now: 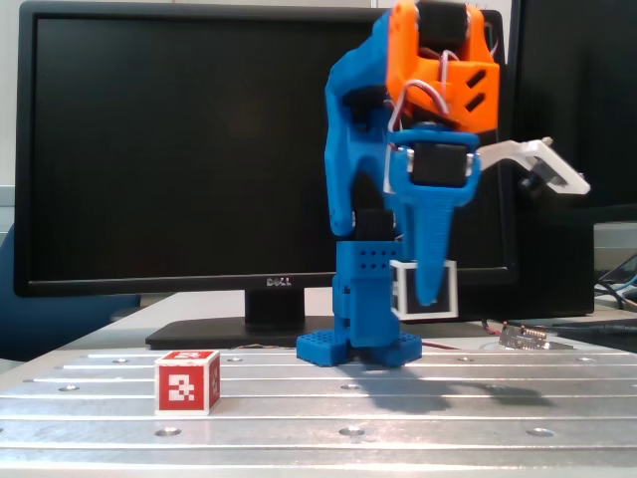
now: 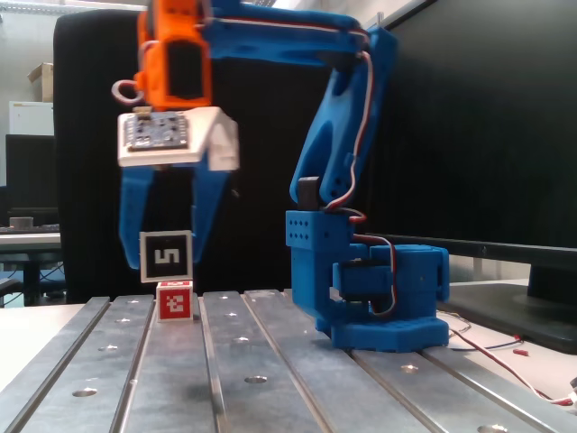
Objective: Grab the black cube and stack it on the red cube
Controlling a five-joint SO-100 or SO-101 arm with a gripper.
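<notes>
While held aloft, the black cube (image 2: 168,257) is clamped between the blue gripper (image 2: 168,245) fingers.
Closed to the cube's width, the fingers (image 2: 135,221) are seen at 9 and 3 o'clock of it in a fixed view. The red cube (image 2: 174,301) is seen on the slotted metal table (image 2: 270,370), at 6 o'clock of the black cube there; whether they truly align cannot be told.

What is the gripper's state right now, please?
Gripper: closed on the black cube, held off the table, the red cube below it in that fixed view.
</notes>
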